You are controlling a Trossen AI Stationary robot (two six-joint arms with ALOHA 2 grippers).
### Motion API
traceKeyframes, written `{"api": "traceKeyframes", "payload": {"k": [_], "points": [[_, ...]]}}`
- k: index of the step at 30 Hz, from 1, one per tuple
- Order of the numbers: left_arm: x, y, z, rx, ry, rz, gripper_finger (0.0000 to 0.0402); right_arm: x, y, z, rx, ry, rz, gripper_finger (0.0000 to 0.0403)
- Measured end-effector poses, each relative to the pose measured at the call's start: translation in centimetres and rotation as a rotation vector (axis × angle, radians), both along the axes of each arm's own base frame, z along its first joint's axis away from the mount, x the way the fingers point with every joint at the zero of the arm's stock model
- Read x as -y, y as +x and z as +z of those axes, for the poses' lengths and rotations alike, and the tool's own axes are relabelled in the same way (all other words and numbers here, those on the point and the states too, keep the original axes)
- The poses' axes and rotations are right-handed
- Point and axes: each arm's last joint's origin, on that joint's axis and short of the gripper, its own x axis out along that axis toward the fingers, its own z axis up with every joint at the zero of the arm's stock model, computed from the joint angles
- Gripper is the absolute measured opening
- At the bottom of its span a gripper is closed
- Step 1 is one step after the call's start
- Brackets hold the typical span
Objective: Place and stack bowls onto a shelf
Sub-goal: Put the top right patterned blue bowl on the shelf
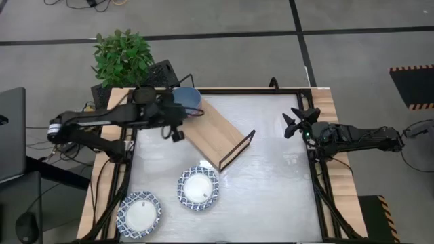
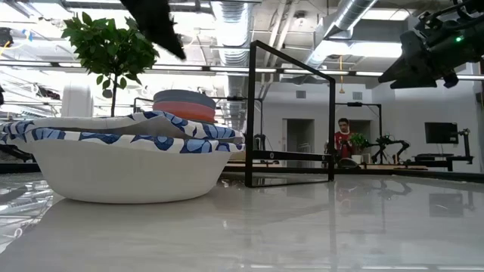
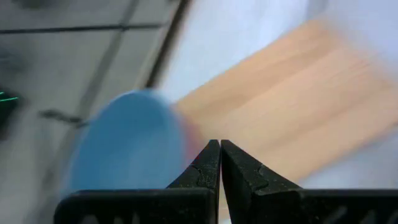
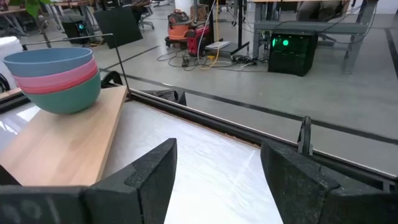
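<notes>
Nearest my low camera stands a wide patterned bowl (image 2: 128,159), blue-and-white rim, white body, upright on the tabletop (image 1: 271,196). From above I count two such patterned bowls: one (image 1: 199,188) near the middle of the table's front half, the second (image 1: 139,213) at the front-left corner, the two apart from each other.

The shelf (image 1: 213,130) lies with its long axis diagonal, running from the back-left corner of the table toward the centre. One black wire end frame (image 1: 237,150) closes the end that points to the centre.

On the shelf's back-left end sits one stack of small bowls (image 4: 55,78). In the right wrist view I count three: teal at the bottom, pink in the middle, light blue on top. The low view shows an orange-red band (image 2: 189,112) under the blue one; I cannot tell whether that is the pink bowl or a fourth.

The left gripper (image 3: 220,163) is above the shelf, just beside the stack, fingertips pressed together and holding nothing.

The right gripper (image 1: 296,120) waits at the table's right edge near the back, fingers spread wide, empty.

One potted plant (image 1: 122,55) stands off the back-left corner. One person (image 2: 344,140) in red is in the room beyond.
</notes>
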Motion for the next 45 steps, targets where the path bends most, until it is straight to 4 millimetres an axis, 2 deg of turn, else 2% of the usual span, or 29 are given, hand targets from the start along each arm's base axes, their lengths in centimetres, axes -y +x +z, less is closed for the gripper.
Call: {"api": "traceKeyframes", "payload": {"k": [3,8,14,18,23,30,35,45], "points": [[1.7,-1.1,1.0,0.103,-0.167,-0.103,0.0001,0.0,0.0,0.0,0.01,0.007,-0.003,0.026],[4.4,-1.6,0.5,0.029,-0.263,-0.228,0.0033,0.0,0.0,0.0,0.011,0.008,-0.003,0.026],[7.5,0.2,-2.1,-0.141,-0.296,-0.348,0.0115,0.0,0.0,0.0,0.01,0.008,-0.003,0.026],[8.4,1.5,-4.3,-0.257,-0.364,-0.316,0.0164,0.0,0.0,-0.1,0.003,0.008,-0.003,0.026],[9.1,3.0,-6.3,-0.344,-0.407,-0.349,0.0196,0.0,-0.1,-0.1,-0.004,0.008,-0.003,0.026],[8.8,5.2,-7.6,-0.317,-0.369,-0.45,0.02,0.0,-0.1,-0.1,-0.006,0.008,-0.003,0.026],[8.2,5.9,-8.5,-0.341,-0.398,-0.472,0.0196,0.0,-0.1,-0.2,-0.012,0.008,-0.002,0.026],[7.1,6.1,-8.5,-0.32,-0.433,-0.458,0.0193,0.0,-0.1,-0.3,-0.025,0.009,-0.002,0.026]]}}
